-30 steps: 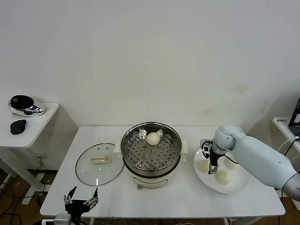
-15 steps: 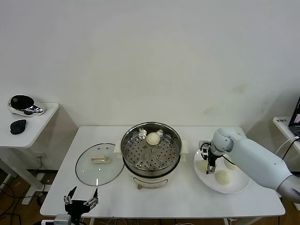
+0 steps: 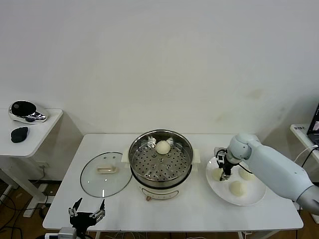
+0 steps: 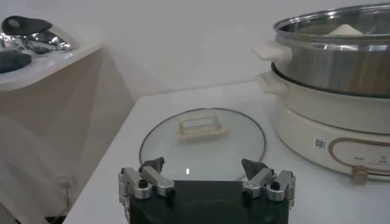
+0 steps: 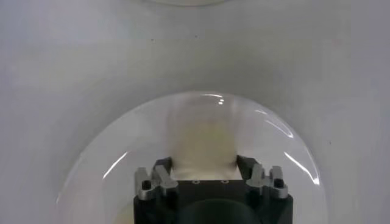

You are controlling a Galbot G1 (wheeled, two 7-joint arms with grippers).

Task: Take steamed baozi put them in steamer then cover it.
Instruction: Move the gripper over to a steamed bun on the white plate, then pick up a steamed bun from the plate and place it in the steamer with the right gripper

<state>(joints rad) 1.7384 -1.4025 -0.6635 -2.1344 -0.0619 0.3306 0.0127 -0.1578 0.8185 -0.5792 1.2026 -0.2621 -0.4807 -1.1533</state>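
Now | right gripper over plate, fingers straddling a baozi, grip unclear | one bun in steamer | cover beside it | left gripper wide, idle at table's near edge

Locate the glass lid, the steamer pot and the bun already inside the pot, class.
Glass lid point(image 3: 102, 174), head view: on the clear glass beside its cream handle.
Steamer pot point(image 3: 133, 150), head view: on the shiny steel rim.
Bun in the pot point(image 3: 162, 147), head view: on its rounded top.
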